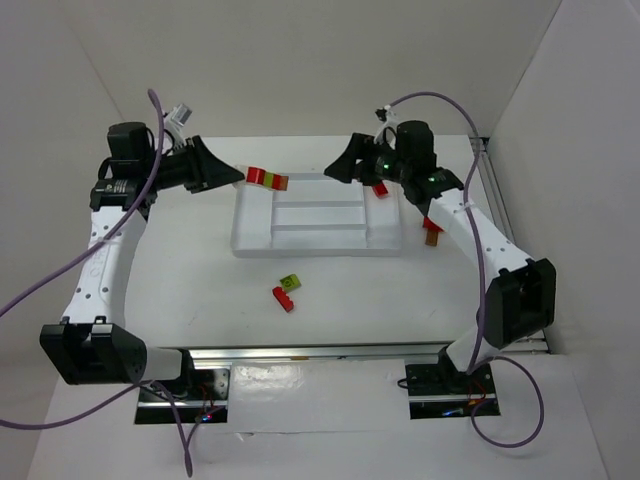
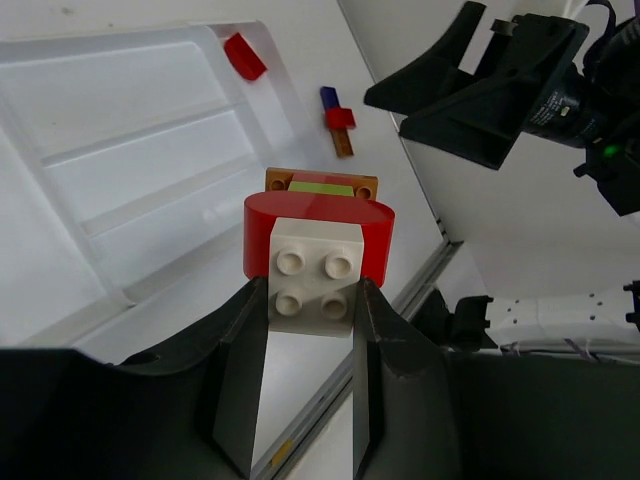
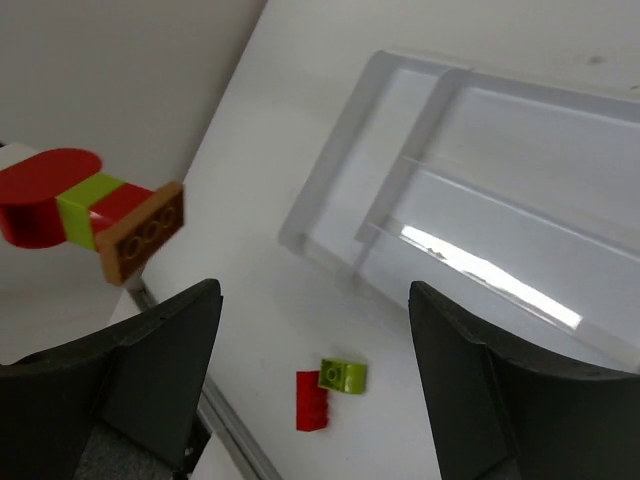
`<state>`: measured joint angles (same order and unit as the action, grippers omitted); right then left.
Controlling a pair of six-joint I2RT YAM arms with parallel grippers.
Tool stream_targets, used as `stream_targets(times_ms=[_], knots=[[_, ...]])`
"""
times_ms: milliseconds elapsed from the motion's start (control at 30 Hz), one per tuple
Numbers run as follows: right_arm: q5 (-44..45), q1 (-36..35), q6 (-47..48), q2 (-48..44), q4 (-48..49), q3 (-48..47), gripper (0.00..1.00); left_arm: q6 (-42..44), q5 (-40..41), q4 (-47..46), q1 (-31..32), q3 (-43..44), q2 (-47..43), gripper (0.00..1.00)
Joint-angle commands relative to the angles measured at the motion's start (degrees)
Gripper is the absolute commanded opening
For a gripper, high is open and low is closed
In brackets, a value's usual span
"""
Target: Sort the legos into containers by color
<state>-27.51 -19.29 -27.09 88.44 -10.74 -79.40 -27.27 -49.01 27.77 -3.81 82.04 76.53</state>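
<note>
My left gripper [image 1: 236,175] is shut on the cream-white end brick [image 2: 313,280] of a joined stack of legos [image 1: 268,179]: white, red, lime green, red, orange-brown. It holds the stack in the air over the far left corner of the white tray [image 1: 250,245]. The stack also shows in the right wrist view [image 3: 95,210]. My right gripper [image 1: 336,170] is open and empty above the tray's far side, facing the stack. A red brick [image 1: 381,190] lies in the tray's right compartment. A lime green brick [image 1: 290,283] and a red brick [image 1: 284,298] lie on the table in front of the tray.
A small joined piece of dark blue, red and orange-brown bricks [image 1: 431,231] lies on the table right of the tray, under my right arm. White walls enclose the table at the back and both sides. A metal rail [image 1: 320,352] runs along the near edge.
</note>
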Motion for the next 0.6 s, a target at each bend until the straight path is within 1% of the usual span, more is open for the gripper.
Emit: stream_targets(times_ms=[0,33,67,100,200,233,300,333,433,467,500,567], knots=[[-3.80,-5.40,-0.51,-0.55,2.93,-2.78,0.82,-1.29,-5.48,-7.20,2.58,-0.65,-0.16,0.00],[-2.56,-7.06,-0.51,0.06,2.92,-3.39,0.82,-1.30,-5.48,-7.81,3.11,-0.65,-0.16,0.00],[-1.77,-7.08,-0.51,0.06,2.92,-3.40,0.82,-1.30,-4.78,-7.82,4.15,-1.18,-0.16,0.00],[0.33,-7.77,-2.94,0.06,3.53,-2.44,0.81,-1.30,-4.08,-7.82,4.17,-1.18,-0.16,0.00],[0.35,-8.31,-4.98,0.06,7.04,-0.50,0.80,-1.30,-4.07,-7.21,4.69,-1.18,0.46,0.00],[0.35,-9.79,-4.99,0.06,7.05,-0.50,0.80,-1.30,-3.55,-6.59,4.69,-1.18,1.33,0.00],[3.33,-11.20,-4.47,0.06,5.04,-1.02,0.80,-0.78,-2.76,-6.59,4.69,-0.65,1.95,0.00],[4.73,-11.73,-4.46,-0.46,5.03,-1.02,0.78,-0.77,-2.75,-6.07,5.22,-0.65,1.95,0.00],[5.27,-12.35,-4.46,-0.47,4.41,-1.02,0.77,-0.24,-0.39,-6.06,5.92,-0.65,1.95,0.00],[6.23,-12.35,-5.16,-0.99,4.41,-1.02,0.75,-0.24,0.32,-5.54,6.45,-0.65,1.95,0.00],[6.24,-12.35,-6.03,-0.99,5.46,0.28,0.75,-0.24,1.89,-5.53,6.45,-0.13,1.95,0.00],[10.25,-12.35,-7.09,-2.92,5.47,0.82,0.75,0.28,4.27,-4.31,6.45,-0.13,1.35,0.00]])
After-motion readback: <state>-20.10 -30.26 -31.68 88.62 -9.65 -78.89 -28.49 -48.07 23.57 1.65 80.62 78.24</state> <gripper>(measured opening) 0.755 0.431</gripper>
